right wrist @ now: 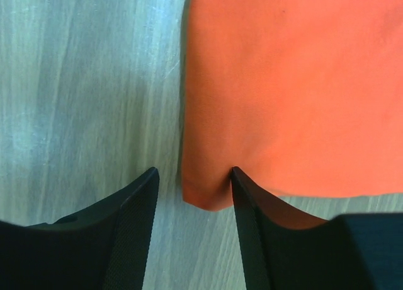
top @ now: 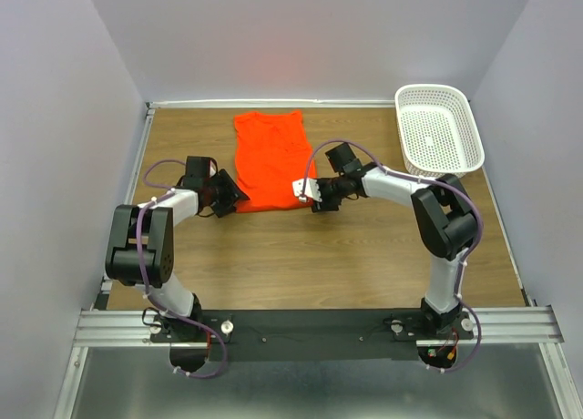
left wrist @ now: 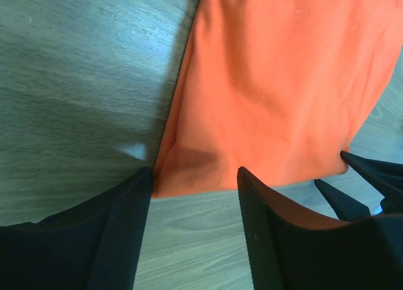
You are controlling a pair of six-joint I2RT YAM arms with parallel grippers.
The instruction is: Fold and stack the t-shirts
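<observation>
The orange t-shirt (top: 271, 159) lies flat on the wooden table, folded into a narrow strip, neck end away from the arms. My left gripper (top: 228, 193) is at its near left corner and my right gripper (top: 310, 193) at its near right corner. In the left wrist view the jaws (left wrist: 195, 171) stand open astride the hem corner (left wrist: 189, 176), one finger (left wrist: 264, 233) lying over the cloth. In the right wrist view the open jaws (right wrist: 194, 170) straddle the other corner (right wrist: 208, 192), with one fingertip (right wrist: 236, 173) touching the cloth. Neither pair has closed on the fabric.
A white perforated basket (top: 439, 129) stands at the back right of the table (top: 301, 255). Grey walls close in the back and both sides. The right gripper's black fingertips (left wrist: 365, 176) show at the right edge of the left wrist view.
</observation>
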